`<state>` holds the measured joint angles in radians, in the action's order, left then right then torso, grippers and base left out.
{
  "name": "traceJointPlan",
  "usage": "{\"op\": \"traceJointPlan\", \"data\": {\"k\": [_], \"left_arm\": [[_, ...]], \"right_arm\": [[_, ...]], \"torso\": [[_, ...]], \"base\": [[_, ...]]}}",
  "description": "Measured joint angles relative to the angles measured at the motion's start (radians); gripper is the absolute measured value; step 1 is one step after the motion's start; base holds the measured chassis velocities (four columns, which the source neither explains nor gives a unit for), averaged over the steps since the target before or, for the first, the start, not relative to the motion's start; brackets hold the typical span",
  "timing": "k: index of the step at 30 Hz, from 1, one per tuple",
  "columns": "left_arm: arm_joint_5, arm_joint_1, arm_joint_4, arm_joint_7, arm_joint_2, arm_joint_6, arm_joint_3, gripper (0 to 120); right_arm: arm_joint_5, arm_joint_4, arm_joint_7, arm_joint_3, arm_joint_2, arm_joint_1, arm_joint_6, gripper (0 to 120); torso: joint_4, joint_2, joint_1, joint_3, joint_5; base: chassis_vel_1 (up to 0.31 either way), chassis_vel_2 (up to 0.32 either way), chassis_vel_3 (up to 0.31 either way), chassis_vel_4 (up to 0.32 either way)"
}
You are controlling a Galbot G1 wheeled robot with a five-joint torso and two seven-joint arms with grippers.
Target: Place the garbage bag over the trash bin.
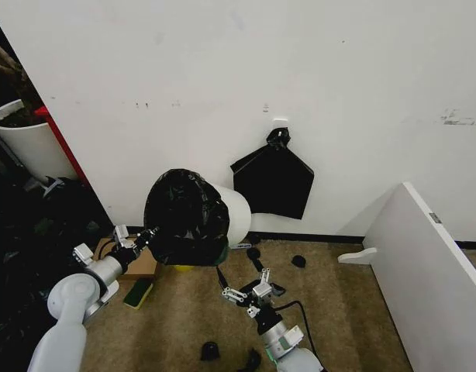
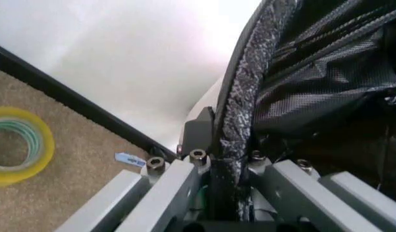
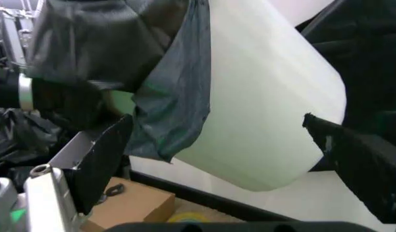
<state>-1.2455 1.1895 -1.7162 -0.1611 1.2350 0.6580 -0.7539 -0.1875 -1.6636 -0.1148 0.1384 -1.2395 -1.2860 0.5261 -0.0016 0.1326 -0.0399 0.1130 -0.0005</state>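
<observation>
Your left gripper [image 1: 149, 235] has its jaws clamped on the glossy black plastic garbage bag [image 1: 187, 217] covering the tilted cream-white trash bin [image 1: 236, 215]; right gripper [image 1: 250, 294] hangs below, jaws apart.

Left tool [image 1: 148, 235] clamped on the garbage bag [image 1: 187, 217] edge, arm reaching forward; right tool [image 1: 248, 297] spread wide below it.

We hold the trash bin [image 1: 236, 213] tilted off the carpet near the wall, the garbage bag [image 1: 186, 217] stretched over its mouth. Our left hand [image 1: 142, 239] grips the bag's edge at the rim. Our right hand [image 1: 246, 291] hovers below, fingers spread, touching nothing. A flat black bag [image 1: 274, 180] hangs on the wall just beside the bin.
</observation>
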Motion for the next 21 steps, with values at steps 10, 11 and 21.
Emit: {"op": "traceJointPlan", "data": {"k": [10, 11, 21], "left_arm": [[0.011, 0.008, -0.016, 0.001, 0.008, 0.000, 0.019, 0], [0.011, 0.010, -0.019, 0.001, 0.009, 0.000, 0.020, 0], [0.012, 0.024, -0.047, 0.000, 0.017, -0.001, 0.032, 0]], "right_arm": [[-0.063, -0.016, -0.020, 0.004, -0.031, 0.014, -0.006, 97], [-0.061, -0.013, -0.026, 0.004, -0.035, 0.015, -0.012, 94], [-0.009, 0.040, -0.118, -0.028, -0.063, 0.044, -0.062, 79]], "torso": [[0.0000, 0.000, 0.000, 0.000, -0.0001], [0.0000, 0.000, 0.000, 0.000, 0.0000], [0.0000, 0.000, 0.000, 0.000, 0.0000]], "base": [[0.000, 0.000, 0.000, 0.000], [0.000, 0.000, 0.000, 0.000], [0.000, 0.000, 0.000, 0.000]]}}
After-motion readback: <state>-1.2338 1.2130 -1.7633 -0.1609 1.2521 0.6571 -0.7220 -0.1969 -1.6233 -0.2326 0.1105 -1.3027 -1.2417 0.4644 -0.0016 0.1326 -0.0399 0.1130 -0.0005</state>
